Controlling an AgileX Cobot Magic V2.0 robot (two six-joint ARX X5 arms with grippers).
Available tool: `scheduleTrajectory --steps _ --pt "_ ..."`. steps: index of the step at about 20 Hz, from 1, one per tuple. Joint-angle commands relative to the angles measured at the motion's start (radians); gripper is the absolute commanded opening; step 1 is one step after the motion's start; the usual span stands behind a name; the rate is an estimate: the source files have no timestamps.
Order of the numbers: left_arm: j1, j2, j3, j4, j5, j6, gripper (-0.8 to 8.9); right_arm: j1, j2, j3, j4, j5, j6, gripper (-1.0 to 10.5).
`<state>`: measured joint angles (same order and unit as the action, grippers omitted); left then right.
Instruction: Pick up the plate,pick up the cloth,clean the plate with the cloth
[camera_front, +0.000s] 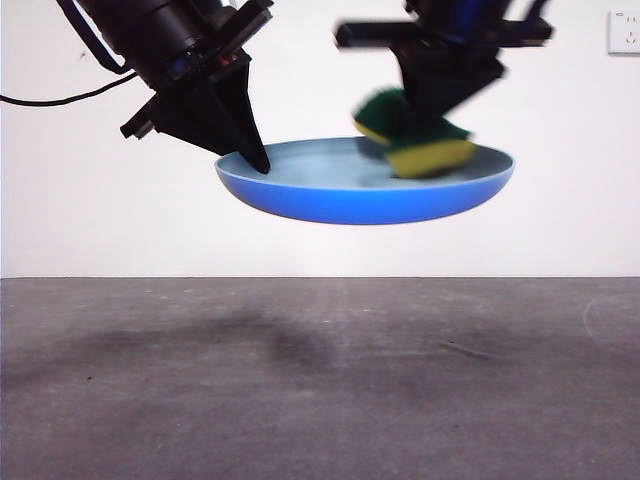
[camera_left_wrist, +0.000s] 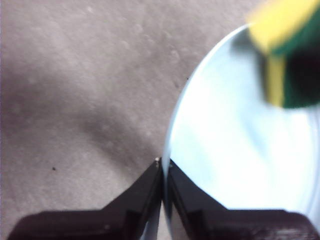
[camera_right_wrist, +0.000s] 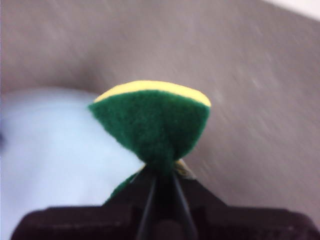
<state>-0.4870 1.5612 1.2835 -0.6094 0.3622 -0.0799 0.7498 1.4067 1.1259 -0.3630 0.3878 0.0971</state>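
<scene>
The light-blue plate (camera_front: 365, 190) hangs level in the air well above the table. My left gripper (camera_front: 258, 160) is shut on the plate's left rim; the left wrist view shows its jaws pinching the rim (camera_left_wrist: 163, 167), with the plate (camera_left_wrist: 235, 145) beyond them. My right gripper (camera_front: 425, 105) comes down from above on the right and is shut on the cloth (camera_front: 412, 132), a yellow and green sponge that rests on the plate's right part and looks motion-blurred. In the right wrist view the cloth (camera_right_wrist: 152, 122) is squeezed between the jaws over the plate (camera_right_wrist: 55, 145).
The grey table (camera_front: 320, 380) lies below the plate, with shadows of the arms and plate on it. A white wall stands behind, with a socket (camera_front: 624, 32) at the top right.
</scene>
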Motion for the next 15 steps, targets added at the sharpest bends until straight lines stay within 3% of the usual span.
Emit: scheduleTrajectory --steps 1,5,7,12,15 --pt "-0.005 0.0 -0.001 -0.006 0.014 -0.005 -0.09 -0.001 0.006 -0.006 0.093 -0.132 0.003 -0.1" --pt "-0.005 0.0 -0.001 -0.023 0.006 0.009 -0.09 -0.001 0.001 -0.006 0.13 -0.304 0.002 -0.1" --pt "-0.005 0.0 -0.001 -0.028 -0.024 0.06 -0.09 -0.001 -0.023 -0.006 0.1 -0.309 0.002 -0.1" --pt "0.006 0.006 -0.001 0.002 -0.397 0.111 -0.09 -0.002 -0.174 -0.006 0.002 -0.304 0.001 -0.1" --pt "0.05 0.023 -0.001 0.036 -0.41 0.111 -0.09 -0.002 -0.28 -0.006 -0.057 -0.303 -0.001 -0.1"
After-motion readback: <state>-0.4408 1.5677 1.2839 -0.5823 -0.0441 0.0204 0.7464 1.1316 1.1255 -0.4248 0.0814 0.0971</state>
